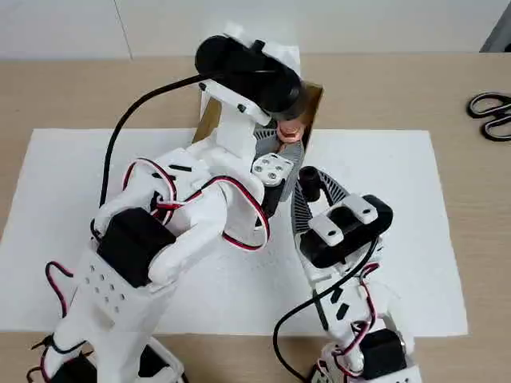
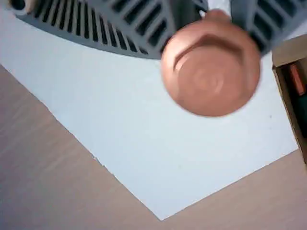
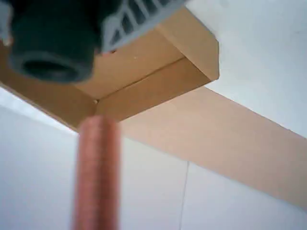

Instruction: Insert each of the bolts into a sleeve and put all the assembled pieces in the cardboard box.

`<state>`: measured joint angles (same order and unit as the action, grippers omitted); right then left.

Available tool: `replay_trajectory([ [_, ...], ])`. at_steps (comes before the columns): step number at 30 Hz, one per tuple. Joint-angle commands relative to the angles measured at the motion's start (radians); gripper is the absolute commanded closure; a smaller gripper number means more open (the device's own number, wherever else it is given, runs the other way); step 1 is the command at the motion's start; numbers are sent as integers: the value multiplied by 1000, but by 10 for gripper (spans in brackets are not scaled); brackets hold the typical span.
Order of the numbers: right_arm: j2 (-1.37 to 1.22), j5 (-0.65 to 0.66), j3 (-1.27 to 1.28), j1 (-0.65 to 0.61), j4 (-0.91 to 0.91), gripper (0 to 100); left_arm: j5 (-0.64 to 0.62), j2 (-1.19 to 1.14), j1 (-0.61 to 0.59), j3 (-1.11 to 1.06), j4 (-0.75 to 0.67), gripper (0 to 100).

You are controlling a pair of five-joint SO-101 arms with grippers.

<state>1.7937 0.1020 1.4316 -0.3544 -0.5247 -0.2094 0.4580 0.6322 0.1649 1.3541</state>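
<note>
My left gripper (image 1: 285, 137) is shut on a copper-coloured bolt (image 1: 290, 130), just in front of the cardboard box (image 1: 313, 97). In the left wrist view the bolt's round head (image 2: 211, 72) sits between the grey fingers (image 2: 129, 21). My right gripper (image 1: 307, 190) is shut on a dark sleeve (image 1: 310, 183), close beside the left gripper. The right wrist view has the sleeve (image 3: 53, 48) with its open end in sight, the bolt's threaded shaft (image 3: 96, 172) a little apart from it, and the box (image 3: 158, 81) behind.
A white paper sheet (image 1: 383, 239) covers the middle of the wooden table. Scissors (image 1: 491, 116) lie at the far right edge. The box's corner (image 2: 288, 62) has something orange inside it.
</note>
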Motion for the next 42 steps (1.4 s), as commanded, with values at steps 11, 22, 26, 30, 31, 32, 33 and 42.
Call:
replay_trajectory([
  [11,12,6,2,4,30,996,-8,-2,43,-16,-127,994],
  [22,12,9,-2,5,31,996,-8,2,38,-134,-186,994],
  [26,12,11,-2,8,31,996,-8,9,37,-131,-155,994],
  [30,12,12,5,10,56,996,-8,9,37,-131,-118,994],
  [31,12,12,5,10,65,996,-9,11,37,-131,-117,994],
  [32,12,12,6,10,71,996,-20,11,37,-131,-110,994],
  [33,12,12,6,10,77,996,-41,11,37,-131,-101,994],
  [42,12,14,2,10,145,996,-115,0,35,-134,-100,994],
])
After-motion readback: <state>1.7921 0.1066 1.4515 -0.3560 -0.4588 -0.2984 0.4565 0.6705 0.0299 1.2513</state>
